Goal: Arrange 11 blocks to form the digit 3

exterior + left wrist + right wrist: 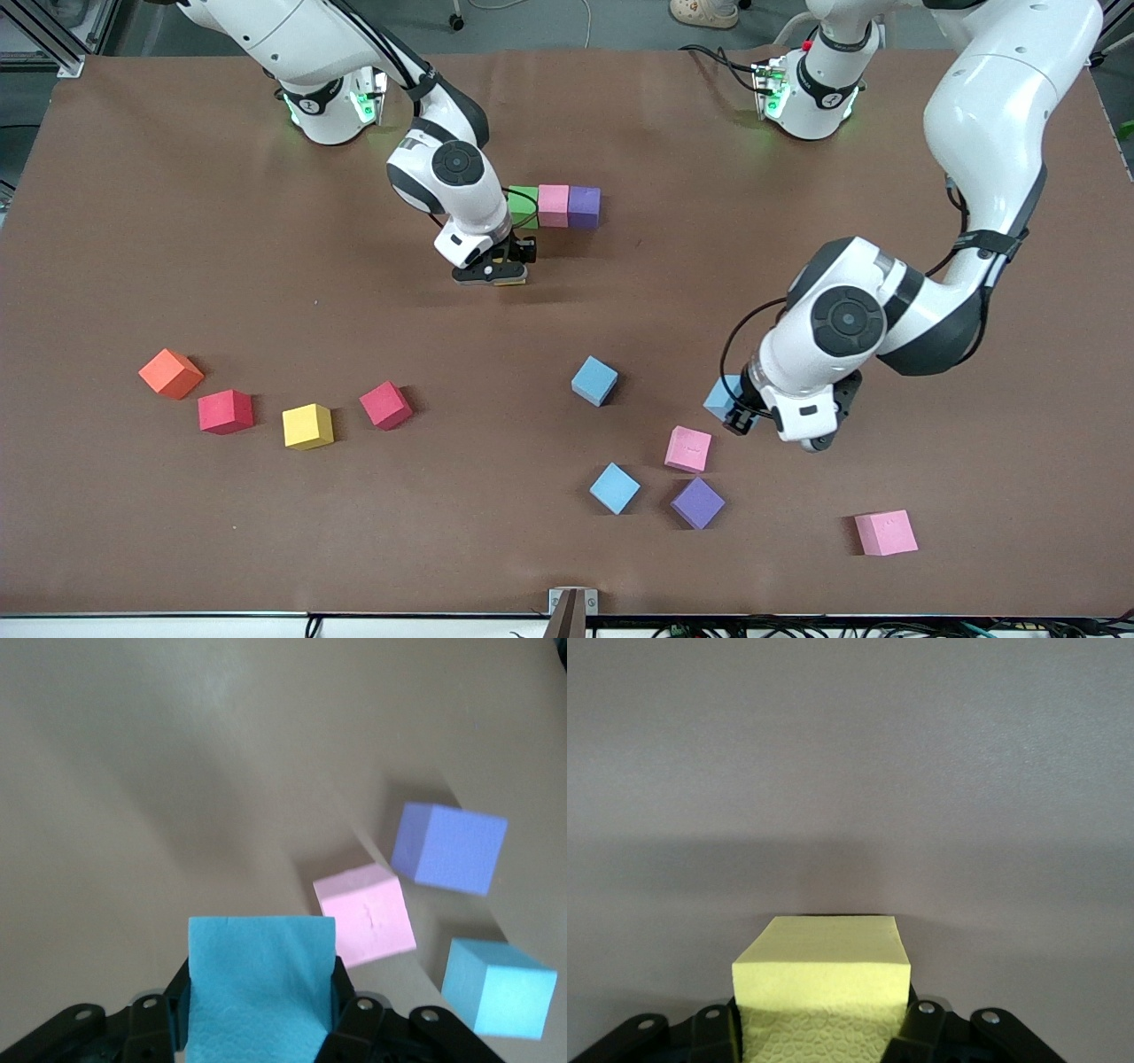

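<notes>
A short row of blocks, green [523, 206], pink [554, 205] and purple [584, 206], lies near the table's middle. My right gripper [493, 271] is low over the bare table by the green end, shut on a yellow block [822, 979]. My left gripper [740, 416] is shut on a light blue block [261, 979], which is [720, 399] well above the table. Close by lie a pink block [365, 914], a purple block [449, 847] and a light blue block [499, 986].
Loose on the table toward the right arm's end are an orange cube [170, 373], a red block [225, 411], a yellow block [307, 426] and a red block [386, 405]. Light blue blocks [594, 380] [615, 487] and a pink block [885, 532] lie nearer the camera.
</notes>
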Robot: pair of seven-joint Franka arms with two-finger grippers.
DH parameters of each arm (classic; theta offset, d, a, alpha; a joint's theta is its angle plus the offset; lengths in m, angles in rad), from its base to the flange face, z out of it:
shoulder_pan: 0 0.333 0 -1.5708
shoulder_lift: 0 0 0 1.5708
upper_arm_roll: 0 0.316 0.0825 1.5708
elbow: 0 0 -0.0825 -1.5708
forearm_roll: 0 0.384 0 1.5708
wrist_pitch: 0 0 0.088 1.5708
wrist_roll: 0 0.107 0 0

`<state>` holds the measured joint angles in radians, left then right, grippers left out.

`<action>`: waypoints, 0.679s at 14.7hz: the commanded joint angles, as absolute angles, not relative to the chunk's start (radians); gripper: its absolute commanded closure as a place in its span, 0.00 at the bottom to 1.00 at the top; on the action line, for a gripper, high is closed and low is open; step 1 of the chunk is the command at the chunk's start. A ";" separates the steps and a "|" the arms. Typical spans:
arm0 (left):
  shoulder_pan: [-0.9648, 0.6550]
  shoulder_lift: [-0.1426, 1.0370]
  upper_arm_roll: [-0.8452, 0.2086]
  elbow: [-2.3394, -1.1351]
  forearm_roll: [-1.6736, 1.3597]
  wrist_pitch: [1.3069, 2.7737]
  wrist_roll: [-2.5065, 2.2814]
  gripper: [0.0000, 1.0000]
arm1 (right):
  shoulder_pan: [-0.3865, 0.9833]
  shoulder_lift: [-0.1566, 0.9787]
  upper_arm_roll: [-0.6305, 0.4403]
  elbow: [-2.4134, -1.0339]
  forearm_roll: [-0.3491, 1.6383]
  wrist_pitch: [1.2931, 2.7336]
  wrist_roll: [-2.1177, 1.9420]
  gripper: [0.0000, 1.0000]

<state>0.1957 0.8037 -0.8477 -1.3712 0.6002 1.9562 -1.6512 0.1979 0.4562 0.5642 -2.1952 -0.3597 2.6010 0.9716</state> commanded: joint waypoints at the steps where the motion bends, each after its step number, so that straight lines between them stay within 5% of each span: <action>1: 0.177 0.776 -0.848 -1.385 0.598 1.940 -1.661 0.85 | 0.204 0.411 0.564 -2.233 -0.337 2.609 0.974 0.99; 7: 0.147 0.778 -0.882 -1.382 0.604 1.944 -1.657 0.82 | 0.233 0.411 0.563 -2.235 -0.288 2.606 0.976 0.99; 10: 0.124 0.778 -0.882 -1.382 0.624 1.944 -1.658 0.91 | 0.238 0.410 0.563 -2.250 -0.284 2.605 0.976 0.99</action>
